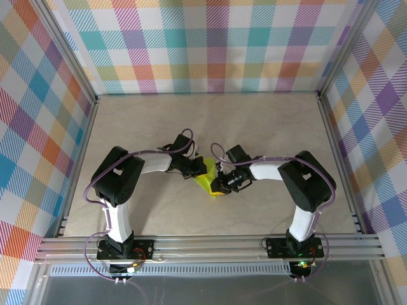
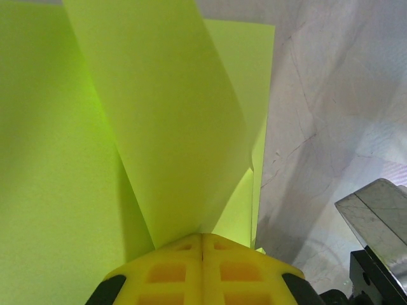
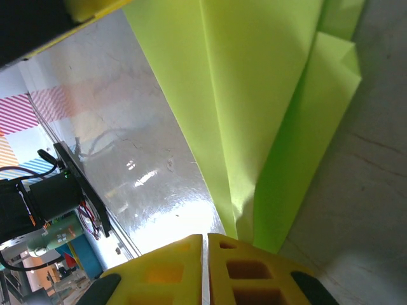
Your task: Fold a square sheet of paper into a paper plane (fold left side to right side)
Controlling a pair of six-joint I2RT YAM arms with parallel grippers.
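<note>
At the middle of your marbled table [image 1: 210, 121], both arms meet nose to nose over the lime sheet of paper [image 1: 207, 179], which is partly folded, with black wrists and looping purple cables [image 1: 137, 154] covering much of it from above. Your left gripper [image 1: 194, 169] is clamped tight on the sheet, layers fanning up from its yellow fingers [image 2: 172, 270]. Your right gripper [image 1: 220, 184] has its jaws slightly open where a folded flap comes down to the tips, though you cannot tell whether it pinches the paper
</note>
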